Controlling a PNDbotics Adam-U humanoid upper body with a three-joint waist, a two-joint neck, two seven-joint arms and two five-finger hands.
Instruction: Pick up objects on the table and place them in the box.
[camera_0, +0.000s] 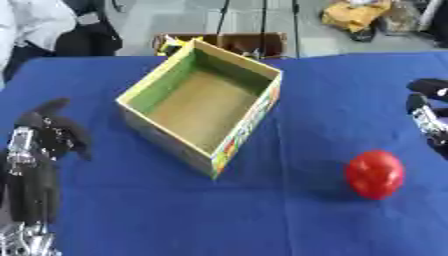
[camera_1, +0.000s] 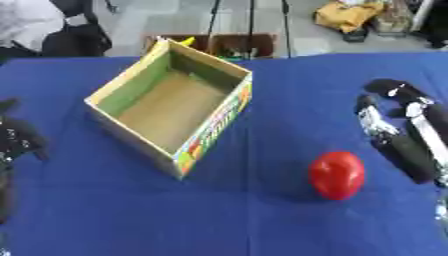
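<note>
Only the word 'FRUIT' on the box can just be read in these views. The box (camera_0: 206, 107), in the upper middle of the frame, has colourful print along its right outer side, but the other marks are too blurred to read as letters.

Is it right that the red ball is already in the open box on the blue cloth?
No. The red ball is not in the box; it lies on the blue cloth to the box's right, as the right eye view shows. The box is open.
</note>
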